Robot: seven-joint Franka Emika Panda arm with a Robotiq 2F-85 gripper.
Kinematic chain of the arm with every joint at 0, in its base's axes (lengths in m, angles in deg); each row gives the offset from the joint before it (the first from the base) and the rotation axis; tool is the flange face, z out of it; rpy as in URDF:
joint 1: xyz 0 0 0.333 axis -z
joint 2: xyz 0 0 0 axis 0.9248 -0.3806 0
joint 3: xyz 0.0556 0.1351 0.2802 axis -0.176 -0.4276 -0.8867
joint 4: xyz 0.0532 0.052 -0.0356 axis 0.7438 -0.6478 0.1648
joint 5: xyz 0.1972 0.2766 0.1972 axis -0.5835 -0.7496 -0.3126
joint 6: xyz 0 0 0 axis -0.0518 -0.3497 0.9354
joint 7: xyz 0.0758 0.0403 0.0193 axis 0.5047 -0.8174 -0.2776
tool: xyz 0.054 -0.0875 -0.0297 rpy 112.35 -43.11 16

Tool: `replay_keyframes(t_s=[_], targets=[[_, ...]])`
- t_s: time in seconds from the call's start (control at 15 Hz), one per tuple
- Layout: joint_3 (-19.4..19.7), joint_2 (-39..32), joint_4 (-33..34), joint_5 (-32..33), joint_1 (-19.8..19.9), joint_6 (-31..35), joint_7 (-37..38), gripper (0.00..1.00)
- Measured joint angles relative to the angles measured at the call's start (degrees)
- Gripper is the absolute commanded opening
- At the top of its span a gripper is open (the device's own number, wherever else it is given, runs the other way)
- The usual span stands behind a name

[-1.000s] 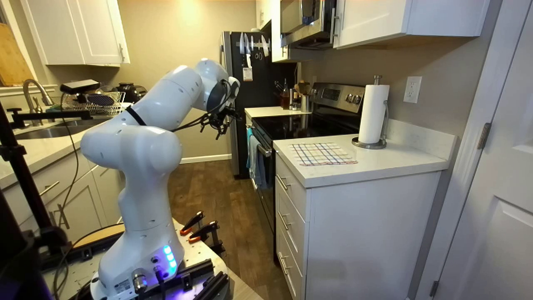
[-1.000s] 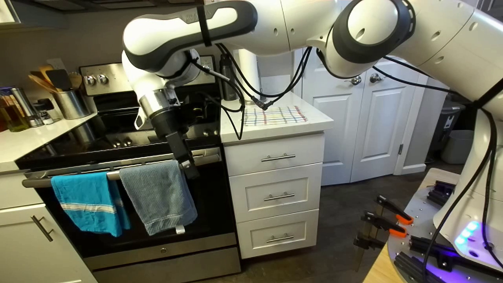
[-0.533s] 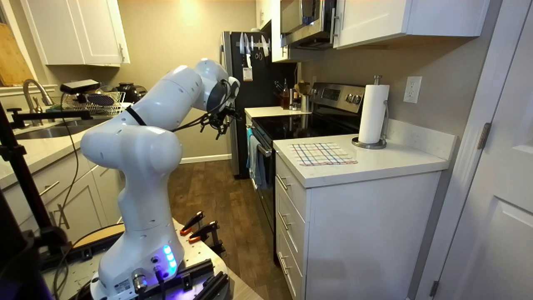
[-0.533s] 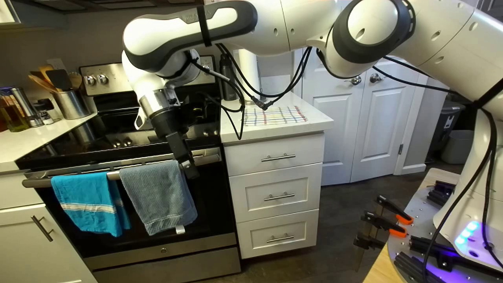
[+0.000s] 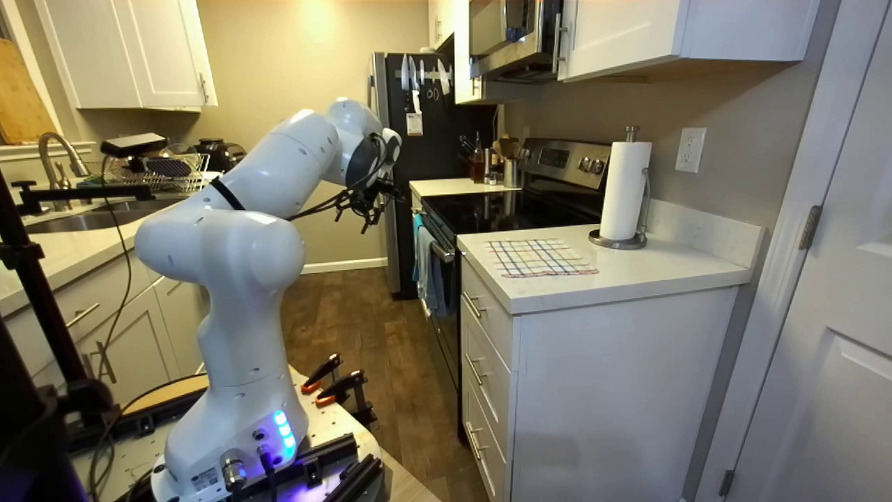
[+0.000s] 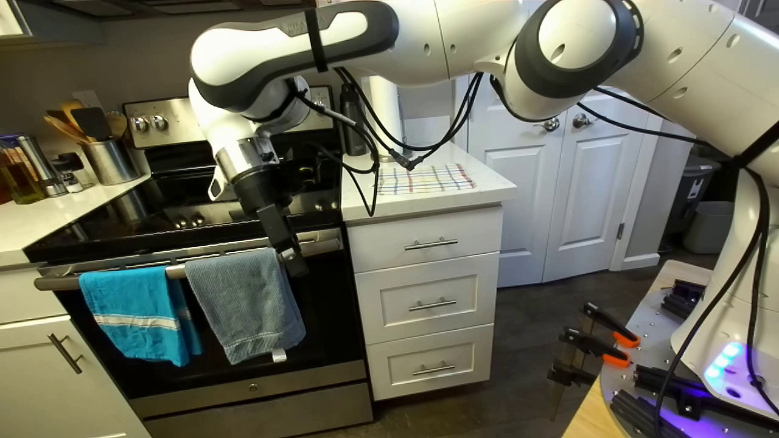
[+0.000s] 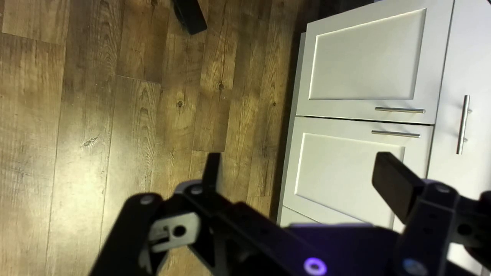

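My pincer (image 7: 299, 161) has its fingers (image 7: 396, 184) spread wide apart, floorboards (image 7: 84, 115) and white cabinet doors (image 7: 345, 172) showing through the gap. Closest to me is the gray towel (image 6: 249, 304), draped over the oven handle (image 6: 175, 272) beside a turquoise towel (image 6: 131, 310). In an exterior view my pincer masks its upper corner, though a space shows between me and this gray towel (image 5: 426, 265) in an exterior view. A metal crock (image 6: 111, 163), near the edge where its counter (image 6: 42, 222) meets the stove (image 6: 164, 210), holds wooden spoons (image 6: 64, 129) and a black spatula (image 6: 92, 123). Farther along stands a bottle (image 6: 24, 182) with amber liquid. The wire dish rack (image 5: 194, 180) has items in it, hard to tell apart behind a camera-like box (image 5: 134, 144). I see only the outside of a gray bin (image 6: 710, 226); what it holds is hidden, as is the inside of the closed drawers (image 6: 426, 286). On the drawers' countertop (image 5: 669, 275), a checked cloth (image 5: 540, 258) lies by the front corner and a paper towel roll (image 5: 624, 192) stands toward the back edge, its top covered by my arm (image 6: 420, 42) in an exterior view. A dark block (image 7: 190, 17) at the wrist view's top edge is cut off; I cannot name it.
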Motion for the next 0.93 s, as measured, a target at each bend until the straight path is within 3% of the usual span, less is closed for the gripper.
replay_keyframes(t_s=[0.93], targets=[[-0.1, -0.6, 0.6, -0.1, 0.0, -1.4, 0.0, 1.0]])
